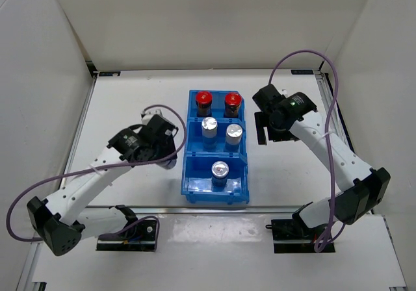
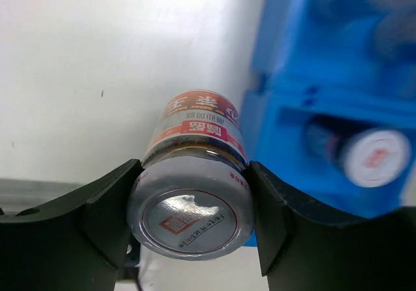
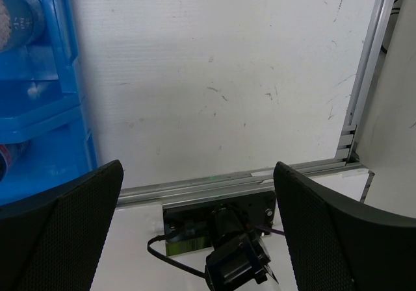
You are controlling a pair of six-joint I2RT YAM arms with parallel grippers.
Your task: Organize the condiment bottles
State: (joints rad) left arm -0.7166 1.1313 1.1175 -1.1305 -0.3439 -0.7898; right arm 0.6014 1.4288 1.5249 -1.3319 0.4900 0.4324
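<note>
My left gripper (image 2: 192, 203) is shut on the silver cap of a short bottle with a reddish label (image 2: 195, 174), held just left of the blue bin (image 1: 195, 187); in the top view the gripper (image 1: 168, 156) hides part of that bottle. In the bin, two red-capped dark bottles (image 1: 204, 99) (image 1: 232, 101) stand in the far compartment, two silver-capped pale bottles (image 1: 209, 126) (image 1: 234, 133) in the middle, and one silver-capped bottle (image 1: 220, 171) in the near compartment, also seen in the left wrist view (image 2: 374, 156). My right gripper (image 1: 265, 127) is open and empty, right of the bin.
The blue bin's edge shows at the left of the right wrist view (image 3: 45, 128). A metal rail (image 3: 364, 76) borders the table at the right. The arm base mounts (image 1: 127, 234) (image 1: 302, 234) sit at the near edge. White walls enclose the table.
</note>
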